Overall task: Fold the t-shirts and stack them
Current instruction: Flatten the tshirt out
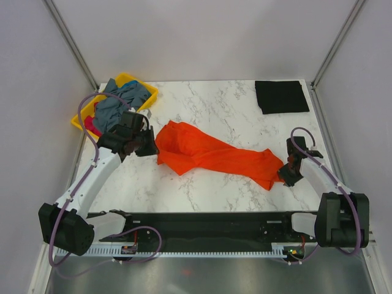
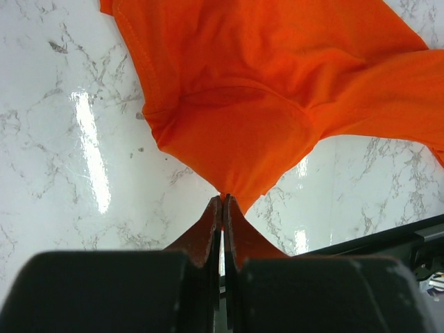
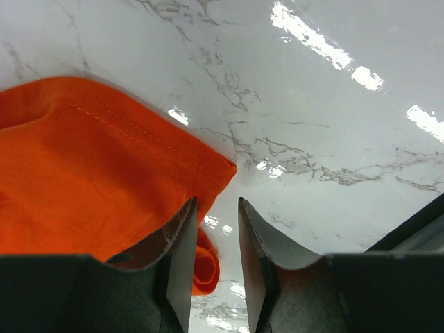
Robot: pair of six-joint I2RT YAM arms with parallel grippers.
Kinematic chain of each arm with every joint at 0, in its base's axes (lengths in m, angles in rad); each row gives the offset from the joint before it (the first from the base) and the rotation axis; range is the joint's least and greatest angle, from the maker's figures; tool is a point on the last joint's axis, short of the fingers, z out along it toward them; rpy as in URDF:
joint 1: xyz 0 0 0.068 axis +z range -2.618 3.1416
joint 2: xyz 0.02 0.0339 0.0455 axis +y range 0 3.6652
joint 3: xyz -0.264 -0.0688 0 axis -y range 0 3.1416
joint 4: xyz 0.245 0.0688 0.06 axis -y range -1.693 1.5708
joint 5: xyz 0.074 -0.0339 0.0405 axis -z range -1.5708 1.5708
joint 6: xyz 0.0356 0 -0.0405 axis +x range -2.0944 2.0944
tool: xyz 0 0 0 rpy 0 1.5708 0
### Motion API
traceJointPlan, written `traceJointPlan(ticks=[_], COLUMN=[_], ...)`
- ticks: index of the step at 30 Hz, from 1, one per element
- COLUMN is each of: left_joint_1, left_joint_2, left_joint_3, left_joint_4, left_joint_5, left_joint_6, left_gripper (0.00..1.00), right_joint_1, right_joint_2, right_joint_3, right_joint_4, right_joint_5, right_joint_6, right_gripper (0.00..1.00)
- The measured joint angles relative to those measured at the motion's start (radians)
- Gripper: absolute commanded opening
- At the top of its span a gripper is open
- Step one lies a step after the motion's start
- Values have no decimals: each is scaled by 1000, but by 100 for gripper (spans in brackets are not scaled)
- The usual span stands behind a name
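The bright orange t-shirt (image 1: 214,156) lies bunched and stretched diagonally across the marble table (image 1: 208,104). My left gripper (image 1: 150,144) is at its left end, shut on a pinch of the orange cloth (image 2: 243,104) right at the fingertips (image 2: 223,198). My right gripper (image 1: 286,174) is at the shirt's lower right end, open. In the right wrist view the hemmed corner of the shirt (image 3: 90,173) lies under the left finger, and a small fold of it shows in the gap of the gripper (image 3: 216,201). A folded black t-shirt (image 1: 280,96) lies flat at the back right.
A yellow tray (image 1: 147,92) at the back left holds a heap of grey-blue shirts (image 1: 119,101) with a bit of pink (image 1: 92,125) showing. The black base rail (image 1: 202,223) runs along the near edge. Grey walls close in the table on three sides.
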Motion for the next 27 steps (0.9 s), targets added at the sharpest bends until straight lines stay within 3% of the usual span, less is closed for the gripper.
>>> traceJointPlan(ticks=[7,10,13,14,21,24,27], left_joint_1=[0,0,0,0,0,0,0], left_joint_2=[0,-1,-6,-8,-56,-66,-64], left_joint_3=[0,0,-2,-2,2,67,240], left_joint_4=[8,8,10,11,22,7,-2], left_joint_5=[36,36,36,36,24,11,10], left_joint_6=[0,3,3,3,-12,-29,-54], left_gripper=[2,2,2,2,2,2,2], right_joint_1=[-13,-19,-19,-20,-21,-21,-21], right_joint_2=[13,19,19,18,-79,-159,-190], right_joint_3=[-56,-64,-68,-68,-58,49,312], right_joint_4=[66,90,109,115,121,71,21], right_joint_5=[-10,-8,5,18,99,106,102], right_joint_6=[35,40,42,42,5,-47,-113], right_gripper=[38,30,12,0,0,0,0])
